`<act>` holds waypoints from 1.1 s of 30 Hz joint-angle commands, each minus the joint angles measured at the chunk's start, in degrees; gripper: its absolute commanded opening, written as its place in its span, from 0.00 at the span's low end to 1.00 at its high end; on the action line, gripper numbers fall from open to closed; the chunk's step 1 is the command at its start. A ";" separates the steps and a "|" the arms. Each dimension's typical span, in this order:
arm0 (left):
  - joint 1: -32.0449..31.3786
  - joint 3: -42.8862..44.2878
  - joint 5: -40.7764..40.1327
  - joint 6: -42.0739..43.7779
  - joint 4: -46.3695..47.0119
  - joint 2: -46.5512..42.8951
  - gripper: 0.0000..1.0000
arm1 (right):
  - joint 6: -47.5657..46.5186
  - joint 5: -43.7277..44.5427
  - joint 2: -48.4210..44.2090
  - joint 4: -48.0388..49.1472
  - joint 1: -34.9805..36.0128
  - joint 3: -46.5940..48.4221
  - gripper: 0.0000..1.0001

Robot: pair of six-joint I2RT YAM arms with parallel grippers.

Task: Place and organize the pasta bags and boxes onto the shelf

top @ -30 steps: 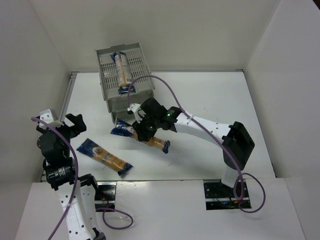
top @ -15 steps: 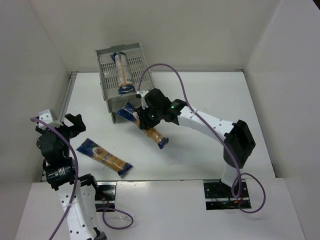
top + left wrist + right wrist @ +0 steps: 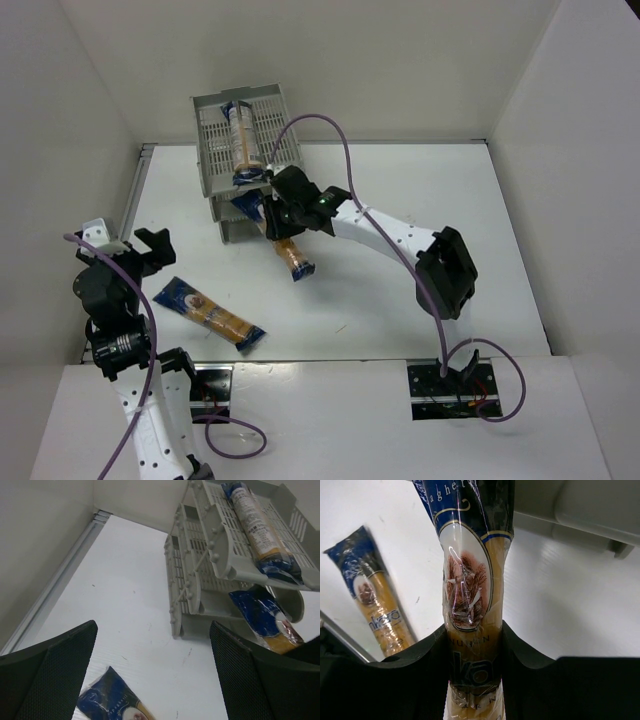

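The grey tiered shelf (image 3: 222, 140) stands at the back left, with one pasta packet (image 3: 241, 138) lying lengthwise on its top tray. My right gripper (image 3: 274, 222) is shut on a second packet (image 3: 291, 259); its blue end reaches the lower tier's front and its other end hangs over the table. In the right wrist view this packet (image 3: 472, 580) runs up between the jaws of that gripper (image 3: 472, 670). A third packet (image 3: 210, 312) lies flat on the table at front left. Just left of it, my left gripper (image 3: 120, 245) hangs open and empty, its jaws (image 3: 152, 680) wide apart.
White walls close in the table on the left, back and right. A metal rail (image 3: 138, 190) runs along the left edge beside the shelf. The right arm (image 3: 400, 240) stretches across the table's middle, trailing a purple cable (image 3: 345, 165).
My right gripper has carried its packet back over the table to the lower tier's opening. The left arm has stayed still.
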 commanded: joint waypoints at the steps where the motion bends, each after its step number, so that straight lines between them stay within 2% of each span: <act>1: -0.55 0.67 6.17 1.44 3.16 -0.02 1.00 | 3.31 2.22 -0.94 4.51 -0.26 5.89 0.00; 4: -2.04 1.20 15.48 3.82 3.16 2.43 1.00 | 4.63 2.74 0.99 4.51 -0.26 9.13 0.00; 6: -3.89 2.33 21.35 6.71 2.47 7.42 1.00 | 5.42 2.75 3.36 3.81 -0.26 13.25 0.00; 11: -10.73 7.69 27.18 12.61 -1.85 21.40 1.00 | 7.09 1.96 6.10 3.28 -0.26 18.28 0.00; 13: -15.74 8.22 30.69 13.23 -0.72 21.95 1.00 | 7.70 1.96 6.10 3.28 -0.26 17.59 0.00; 14: -17.15 8.23 35.06 11.75 1.30 22.64 1.00 | 7.71 1.96 6.10 3.28 -0.26 17.58 0.00; 15: -19.86 5.36 37.10 5.91 3.93 23.26 1.00 | 7.71 1.96 6.10 3.28 -0.26 17.58 0.00; 17: -22.86 1.92 40.01 -0.27 13.50 25.27 1.00 | 7.71 1.96 6.71 3.28 -0.26 17.58 0.00; 19: -28.29 -0.55 35.83 -5.38 18.69 27.04 1.00 | 7.71 1.96 7.94 3.28 -0.26 19.34 0.00; 22: -32.44 -1.09 33.08 -4.79 21.96 30.20 1.00 | 7.71 2.48 8.47 3.28 -0.26 21.01 0.00; 28: -35.44 -2.40 32.38 -7.07 26.36 37.23 1.00 | 8.24 3.54 9.52 3.28 -0.26 21.72 0.00; 33: -35.45 -4.42 26.59 -9.52 25.84 38.38 1.00 | 8.24 3.54 9.52 3.28 -0.26 21.72 0.00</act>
